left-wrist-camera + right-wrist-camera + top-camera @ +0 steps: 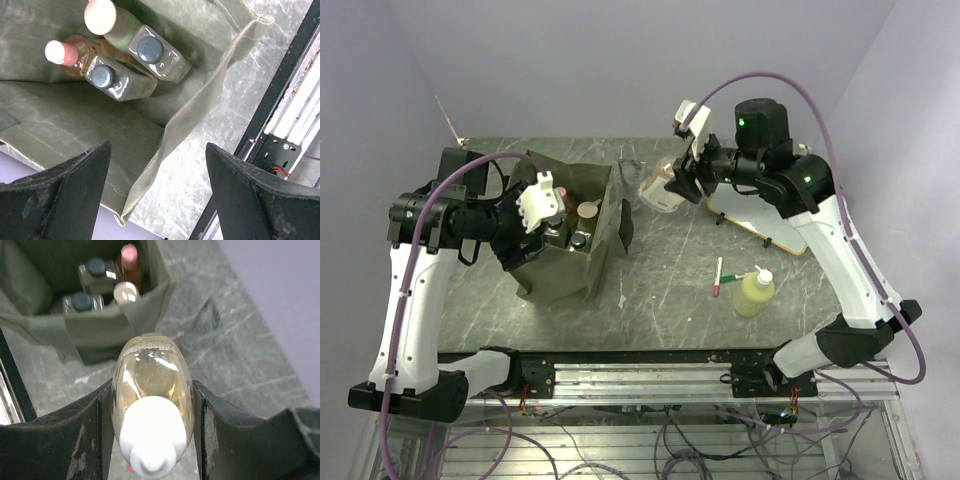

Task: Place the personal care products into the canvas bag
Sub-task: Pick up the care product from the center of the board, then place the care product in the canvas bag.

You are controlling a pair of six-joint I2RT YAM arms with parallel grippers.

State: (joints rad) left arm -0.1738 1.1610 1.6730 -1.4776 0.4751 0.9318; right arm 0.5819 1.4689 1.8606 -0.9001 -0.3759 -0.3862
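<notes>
Right gripper [151,405]: clamped on white-capped amber bottle [152,365]. Left gripper [157,150]: jaws apart over canvas bag [60,125]. Four bottles [120,80] inside.

Bag [60,125] matt cloth; amber bottle [152,375] glossy plastic.

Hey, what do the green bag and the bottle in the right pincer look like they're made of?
Bag: matte woven fabric, likely canvas, with stitched hems and soft folds. Bottle: glossy clear plastic, probably, though glass is possible; sharp highlights, yellowish liquid showing through.
</notes>
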